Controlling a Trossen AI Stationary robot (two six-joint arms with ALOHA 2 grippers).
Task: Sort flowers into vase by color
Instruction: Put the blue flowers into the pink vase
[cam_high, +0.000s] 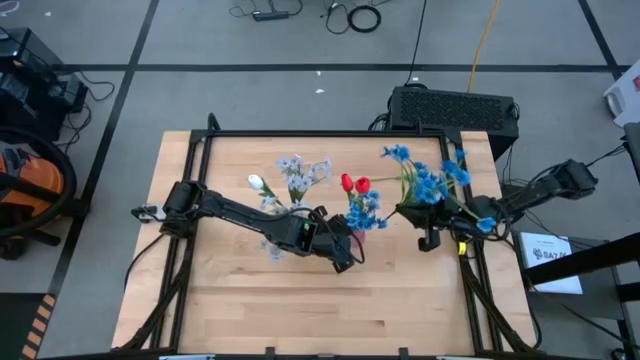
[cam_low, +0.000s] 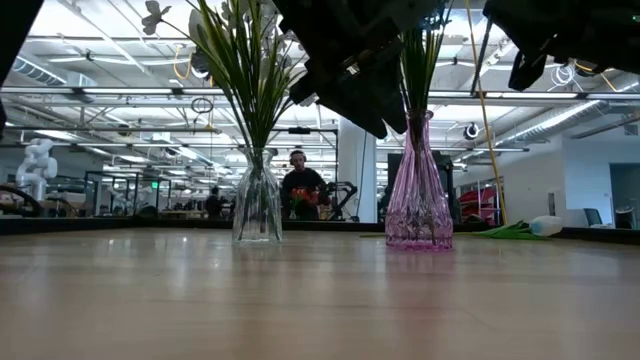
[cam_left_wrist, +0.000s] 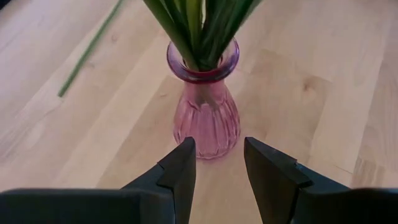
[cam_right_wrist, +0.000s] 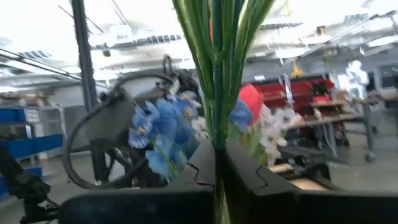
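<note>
Currently I'm pinching light, springy blue-flowered green stems (cam_right_wrist: 214, 81) in my right end effector (cam_right_wrist: 217, 162); left end effector (cam_left_wrist: 217, 165) is hanging apart by the pink glass vase (cam_left_wrist: 205, 112).

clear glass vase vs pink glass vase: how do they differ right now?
The clear glass vase is colourless; the pink glass vase is tinted and stands taller in the low view. The clear one holds pale lavender-white flowers; the pink one holds red tulip buds and blue sprays. Both stand upright on the wooden table.
</note>
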